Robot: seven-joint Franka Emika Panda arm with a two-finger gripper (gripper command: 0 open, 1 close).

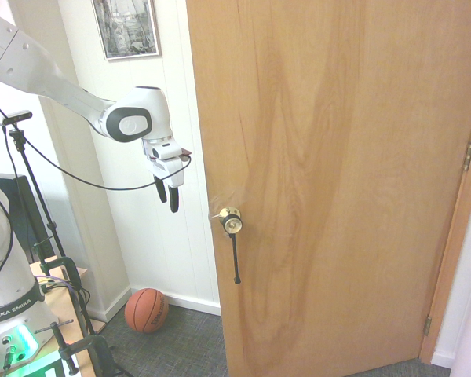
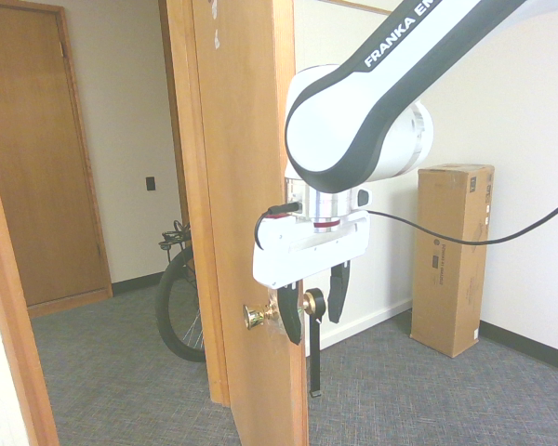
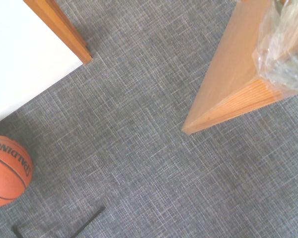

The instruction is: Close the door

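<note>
Light-brown wood filled most of the first exterior view: the door (image 1: 337, 181) stood ajar, its free edge toward me and its brass hinges (image 1: 469, 155) at the 3 o'clock side of the picture. From the other side of the room, the door (image 2: 246, 186) showed edge-on, swung well clear of its frame (image 2: 179, 139), with a hallway visible beyond. So the closing was not yet done; as I judged it, nearly the whole swing was left.

My gripper (image 1: 168, 192) hung in the air at about 10 o'clock from the round brass knob (image 1: 231, 221), near the door's edge but touching nothing. My fingers (image 1: 174, 198) pointed down, spread apart and empty. A thin black strap (image 1: 235, 259) dangled from the knob.

Below me, the wrist view showed grey carpet (image 3: 139, 148), the door's bottom corner (image 3: 223, 99), and a basketball (image 3: 7, 171) by the white wall.
</note>
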